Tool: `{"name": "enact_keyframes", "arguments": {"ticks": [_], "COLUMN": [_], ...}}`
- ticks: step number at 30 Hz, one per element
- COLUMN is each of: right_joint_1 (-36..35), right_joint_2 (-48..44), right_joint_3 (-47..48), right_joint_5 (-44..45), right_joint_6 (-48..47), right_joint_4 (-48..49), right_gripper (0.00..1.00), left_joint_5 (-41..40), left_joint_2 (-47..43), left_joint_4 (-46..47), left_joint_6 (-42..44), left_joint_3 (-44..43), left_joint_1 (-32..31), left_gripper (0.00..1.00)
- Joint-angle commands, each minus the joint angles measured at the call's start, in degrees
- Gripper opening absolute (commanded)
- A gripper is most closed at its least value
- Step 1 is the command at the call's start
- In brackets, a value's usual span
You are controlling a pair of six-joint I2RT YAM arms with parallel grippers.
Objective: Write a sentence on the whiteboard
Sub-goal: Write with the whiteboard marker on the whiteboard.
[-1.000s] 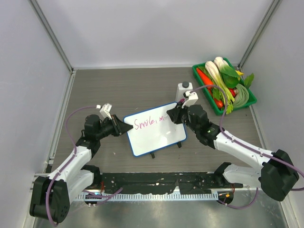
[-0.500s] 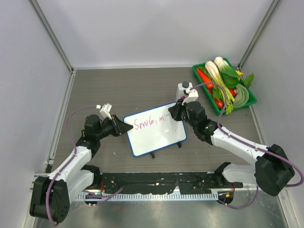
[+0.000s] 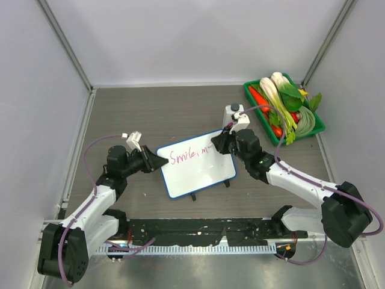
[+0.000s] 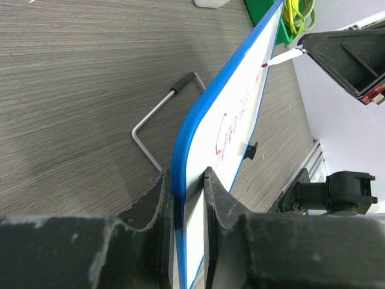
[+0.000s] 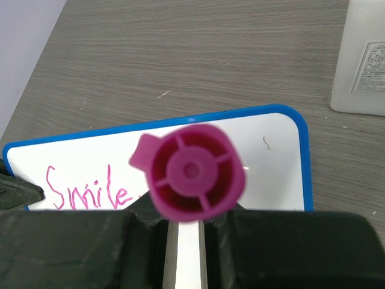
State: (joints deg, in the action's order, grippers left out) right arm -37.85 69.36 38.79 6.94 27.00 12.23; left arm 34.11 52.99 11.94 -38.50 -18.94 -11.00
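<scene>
The whiteboard (image 3: 195, 165), white with a blue rim, stands tilted on the table's middle. My left gripper (image 3: 157, 162) is shut on its left edge; in the left wrist view the rim (image 4: 183, 150) runs between the jaws. The sentence (image 3: 186, 155) reads "Smile m" in pink along the board's top; "Smile" shows in the right wrist view (image 5: 87, 188). My right gripper (image 3: 224, 144) is shut on a pink marker (image 5: 191, 171), seen end-on, its tip (image 4: 264, 64) on the board near the top right.
A white bottle (image 3: 232, 116) stands just behind the board's right corner, also in the right wrist view (image 5: 365, 60). A green tray (image 3: 317, 125) of vegetables sits at the back right. Grey walls close the left, back and right.
My right gripper with the marker has shifted slightly along the board's top right, and the "m" stroke has lengthened a little. The left arm and board have not moved.
</scene>
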Motion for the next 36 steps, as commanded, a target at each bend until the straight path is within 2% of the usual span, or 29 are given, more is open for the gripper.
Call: {"name": "enact_keyframes", "arguments": {"ticks": [1,10,29,36], "right_joint_1": [0.14,0.14,0.23,0.23], "right_joint_2": [-0.89,-2.92,0.16,-0.10], "right_joint_3": [-1.43,-3.72,2.44,1.47], "right_joint_5": [-1.49,0.09,5.27,3.35], "right_joint_6": [0.07,0.33,0.24,0.07], "right_joint_4": [0.43,-0.63,-0.98,-1.86], "right_gripper": [0.01,0.02,0.01,0.01], "left_joint_5": [-10.73,-10.64,-10.47,-10.29], "left_joint_2": [0.44,0.45,0.53,0.62], "left_joint_4": [-2.98,-2.89,-2.80,-2.72], "left_joint_6": [7.12,7.12,7.30,7.30], "left_joint_3": [1.27,1.27,1.27,1.27], "left_joint_1": [1.43,1.42,1.51,1.51], "left_gripper": [0.00,0.00,0.00,0.00]}}
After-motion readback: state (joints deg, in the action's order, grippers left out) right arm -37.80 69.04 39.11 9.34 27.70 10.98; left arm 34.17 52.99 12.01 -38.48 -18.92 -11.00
